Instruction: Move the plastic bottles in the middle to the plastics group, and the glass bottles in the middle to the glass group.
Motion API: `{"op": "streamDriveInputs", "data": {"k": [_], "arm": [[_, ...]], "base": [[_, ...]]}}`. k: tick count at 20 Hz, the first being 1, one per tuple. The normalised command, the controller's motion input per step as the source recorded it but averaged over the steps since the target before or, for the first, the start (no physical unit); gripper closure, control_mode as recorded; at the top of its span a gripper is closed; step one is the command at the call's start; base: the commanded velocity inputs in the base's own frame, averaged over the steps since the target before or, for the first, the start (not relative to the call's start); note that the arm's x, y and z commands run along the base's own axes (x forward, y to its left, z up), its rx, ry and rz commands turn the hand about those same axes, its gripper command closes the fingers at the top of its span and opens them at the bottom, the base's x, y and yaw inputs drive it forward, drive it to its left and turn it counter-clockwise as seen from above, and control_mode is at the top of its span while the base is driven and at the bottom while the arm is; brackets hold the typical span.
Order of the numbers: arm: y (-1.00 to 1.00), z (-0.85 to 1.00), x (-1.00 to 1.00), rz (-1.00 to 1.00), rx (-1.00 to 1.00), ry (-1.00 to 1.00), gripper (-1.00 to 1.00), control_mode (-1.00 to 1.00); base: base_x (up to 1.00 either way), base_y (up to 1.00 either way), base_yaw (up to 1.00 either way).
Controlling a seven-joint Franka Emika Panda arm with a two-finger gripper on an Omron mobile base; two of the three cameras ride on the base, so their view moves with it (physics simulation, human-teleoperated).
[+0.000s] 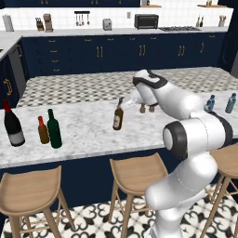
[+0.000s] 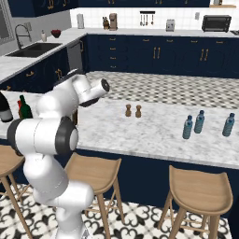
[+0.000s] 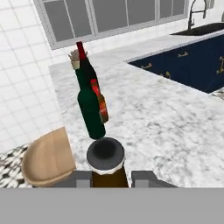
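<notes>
- Stools (image 1: 135, 173) are lined up closest to the cameras, along the near edge of the marble worktop (image 1: 83, 132).
- At mid-worktop the beer bottle (image 1: 118, 117) is held by its neck in the gripper (image 1: 122, 103); in the hand view its cap (image 3: 105, 154) is seen between the two fingertips, so the jaws are judged closed on it. Whether its base is lifted clear cannot be told.
- To the left the green bottle (image 1: 54, 129) is seen already beside the glass group: the wine bottle (image 1: 13, 125) and the small amber bottle (image 1: 43, 131).
- Three water bottles (image 2: 199, 122) are seen at the far right end, well apart from the gripper.
- Carrying the beer bottle to the glass group is judged the step in hand.
- Next, a leftward carry and an upright set-down near the green bottle would be called for, without knocking it.
- Open marble lies between; the near edge is close.
</notes>
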Motion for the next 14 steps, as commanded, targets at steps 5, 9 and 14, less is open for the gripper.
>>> {"op": "streamDriveInputs", "data": {"k": [5, 9, 14], "arm": [[0.84, -0.08, -0.04, 0.25, 0.00, -0.13, 1.00, -1.00], [0.81, -0.17, -0.24, 0.28, 0.00, -0.04, 1.00, -1.00], [0.77, -0.14, -0.08, 0.22, 0.00, -0.03, 1.00, -1.00]], "base": [[0.00, 0.00, 0.00], [0.00, 0.00, 0.00], [0.00, 0.00, 0.00]]}}
